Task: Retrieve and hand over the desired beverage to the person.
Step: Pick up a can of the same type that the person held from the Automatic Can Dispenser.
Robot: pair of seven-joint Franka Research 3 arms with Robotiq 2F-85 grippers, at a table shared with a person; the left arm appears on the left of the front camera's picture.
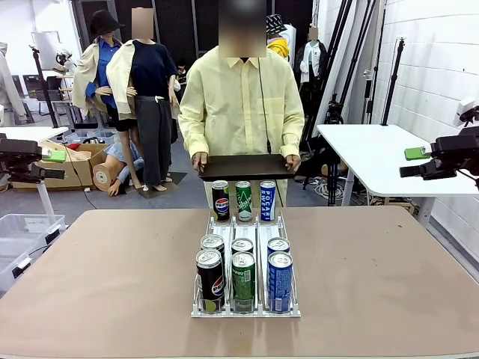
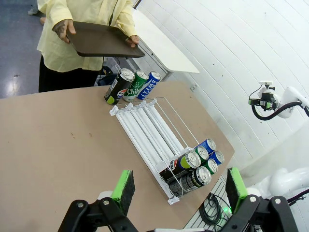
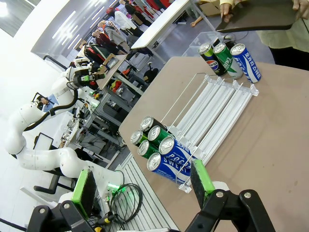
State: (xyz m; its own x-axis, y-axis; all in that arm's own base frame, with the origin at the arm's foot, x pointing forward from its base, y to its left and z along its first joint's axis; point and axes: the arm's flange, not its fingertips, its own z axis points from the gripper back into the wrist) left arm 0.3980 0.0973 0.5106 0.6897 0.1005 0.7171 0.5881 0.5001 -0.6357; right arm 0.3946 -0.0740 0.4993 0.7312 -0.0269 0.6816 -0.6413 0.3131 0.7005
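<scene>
I am hovering with my left pincer (image 2: 179,191) and right pincer (image 3: 142,186) both released, while the cans (image 1: 243,273) are standing upright in the rack (image 1: 245,224) mid-bench (image 1: 112,284), favouring neither arm

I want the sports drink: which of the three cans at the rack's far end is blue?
The Pocari Sweat can, rightmost of the three from the robot's side. Beside it stand a green can and a black Pepsi can.
</scene>
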